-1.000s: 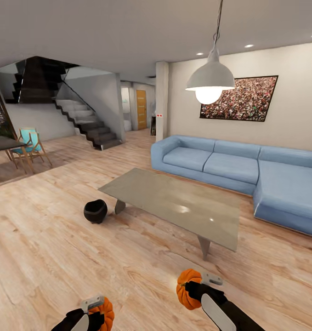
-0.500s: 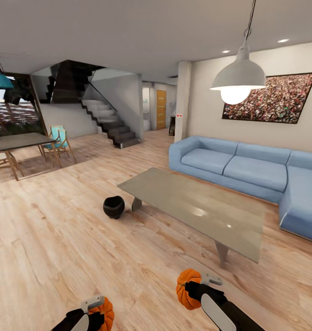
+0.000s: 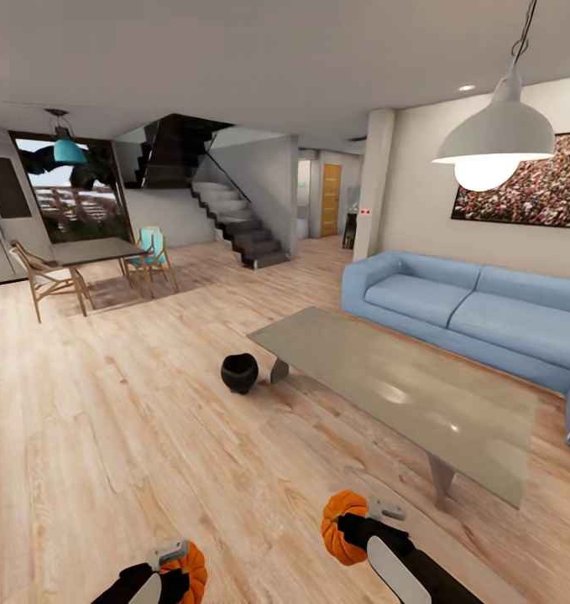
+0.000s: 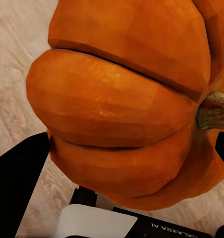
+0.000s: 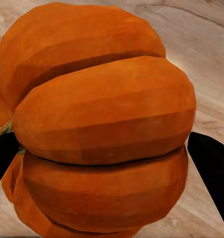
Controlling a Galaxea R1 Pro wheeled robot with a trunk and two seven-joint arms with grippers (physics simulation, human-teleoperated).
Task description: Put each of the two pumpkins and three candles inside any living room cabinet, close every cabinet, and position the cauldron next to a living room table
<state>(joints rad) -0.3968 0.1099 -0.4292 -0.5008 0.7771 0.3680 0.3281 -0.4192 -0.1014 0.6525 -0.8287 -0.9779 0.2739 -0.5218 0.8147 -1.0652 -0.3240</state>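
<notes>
While no cabinet is in sight, the robot carries both loads over the pale plank wood floor (image 3: 133, 419). Ahead of the grippers stands the long grey coffee table (image 3: 402, 394), with the small black round cauldron (image 3: 239, 372) just beside its far left end. The right gripper (image 3: 352, 527) clamps one ribbed orange pumpkin (image 5: 102, 129); the left gripper (image 3: 177, 570) clamps the other pumpkin (image 4: 127, 104). Steady, slow turning should keep both grips secure until the console appears.

arms: black with white panels | left claw (image 3: 174, 560): grey bracket | right claw (image 3: 358, 524): black fingers
</notes>
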